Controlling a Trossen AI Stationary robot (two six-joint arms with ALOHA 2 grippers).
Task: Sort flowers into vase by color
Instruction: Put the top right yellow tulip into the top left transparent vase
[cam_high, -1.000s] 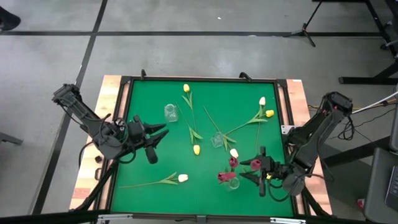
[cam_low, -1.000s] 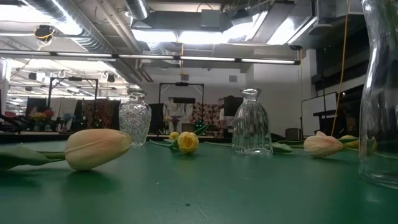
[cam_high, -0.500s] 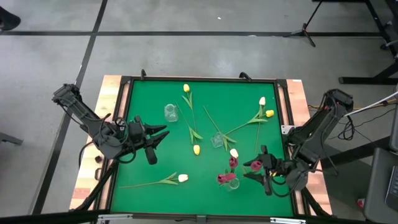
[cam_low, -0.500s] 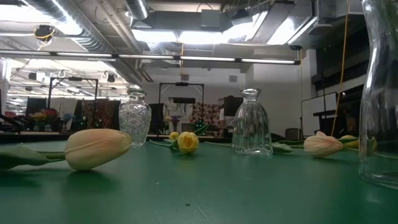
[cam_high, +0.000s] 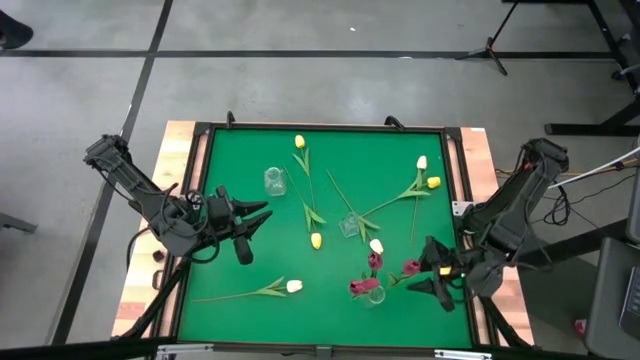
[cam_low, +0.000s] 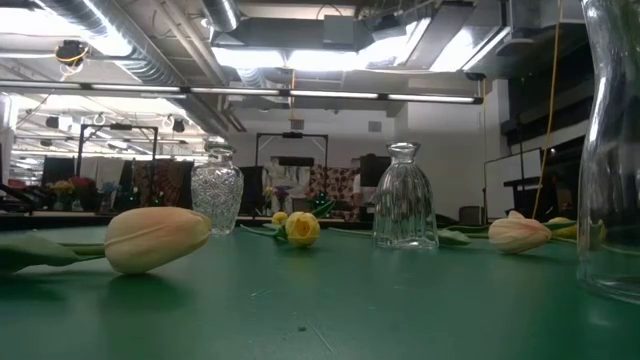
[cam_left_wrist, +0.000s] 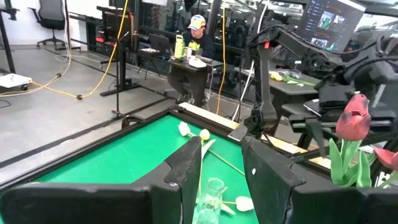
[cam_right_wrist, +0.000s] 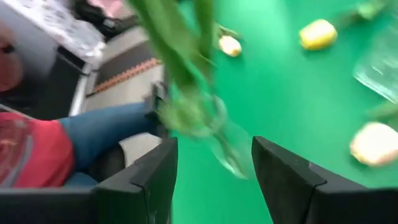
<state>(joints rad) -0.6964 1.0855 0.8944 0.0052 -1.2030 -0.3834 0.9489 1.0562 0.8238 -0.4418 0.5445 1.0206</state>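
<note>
Three clear vases stand on the green table (cam_high: 220, 160): one at the far left (cam_high: 276, 181), one in the middle (cam_high: 349, 225), and one near the right (cam_high: 374, 293) holding dark red tulips (cam_high: 357, 285). Yellow tulips (cam_high: 316, 241) and cream tulips (cam_high: 294, 286) lie flat on the mat. My right gripper (cam_high: 432, 278) is open, just right of the red-tulip vase (cam_right_wrist: 199, 115), which shows ahead of the open right gripper (cam_right_wrist: 214, 168). My left gripper (cam_high: 245, 225) hovers open at the table's left side; between the fingers of the left gripper (cam_left_wrist: 221, 174) nothing shows.
More tulips lie at the far right (cam_high: 433, 182) and far middle (cam_high: 299, 142), with stems crossing near the middle vase. The table has a raised dark rim (cam_high: 455, 190). A person sits at a desk in the room beyond (cam_left_wrist: 198, 28). A cream tulip lies at the near left.
My right gripper has drawn back from the red-tulip vase toward the table's right edge and turned, its fingers now slanting. The flowers and vases have stayed in place.
</note>
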